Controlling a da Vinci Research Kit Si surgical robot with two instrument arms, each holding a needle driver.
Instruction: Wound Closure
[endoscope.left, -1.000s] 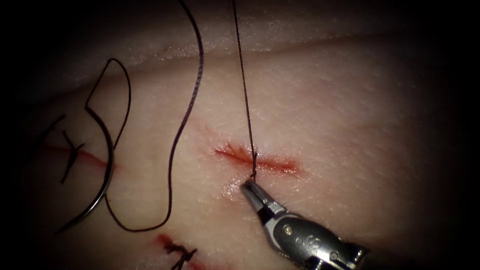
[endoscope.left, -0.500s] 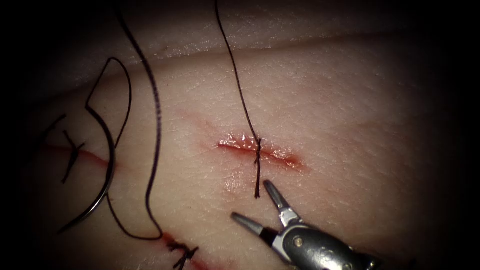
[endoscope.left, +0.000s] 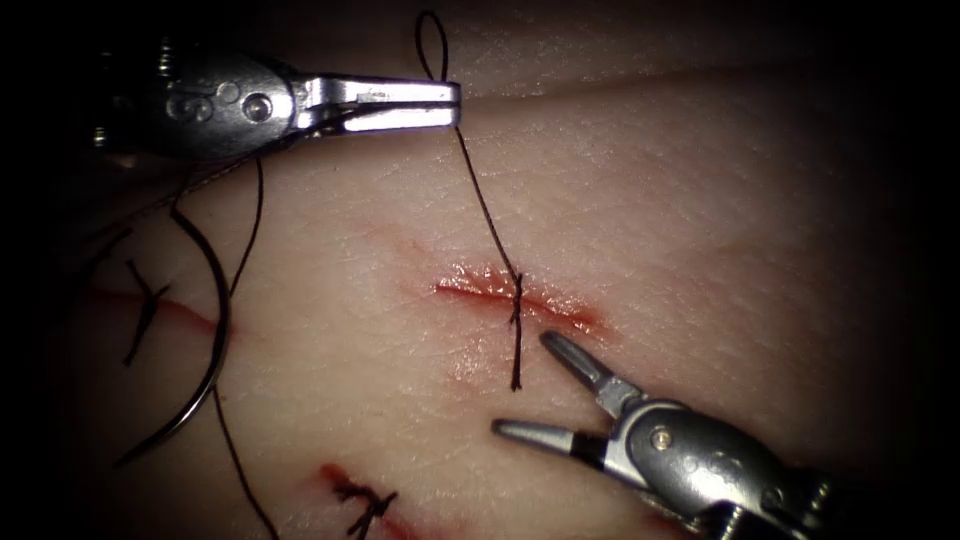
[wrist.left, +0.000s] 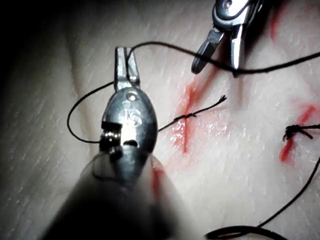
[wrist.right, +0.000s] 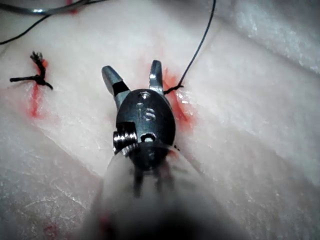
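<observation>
The left arm's steel claw (endoscope.left: 452, 105) lies level across the upper left of the endoscope view, its jaws pressed together on the thin dark thread (endoscope.left: 485, 210), with a small loop of thread standing just above the tips. From that grip the thread runs down and to the right to a knot (endoscope.left: 516, 292) that sits on the short red cut (endoscope.left: 515, 300) in the middle of the pale pink tissue (endoscope.left: 720, 240). A short cut end of thread (endoscope.left: 517, 355) hangs below the knot, on the near side of the cut.

The right arm's steel claw (endoscope.left: 520, 385) comes in from the lower right with its jaws spread wide and holding nothing. Its upper jaw points toward the right part of the cut, just beside the short thread end but apart from it.

The curved steel needle (endoscope.left: 205, 370) lies loose on the tissue well to the left of the cut, held by neither tool and not in the tissue. Two other stitched cuts show, one at the far left (endoscope.left: 145, 305) and one at the lower edge (endoscope.left: 362, 500), each with dark thread ends.

In the left wrist view, the left claw (wrist.left: 125, 62) is clamped on the thread.
</observation>
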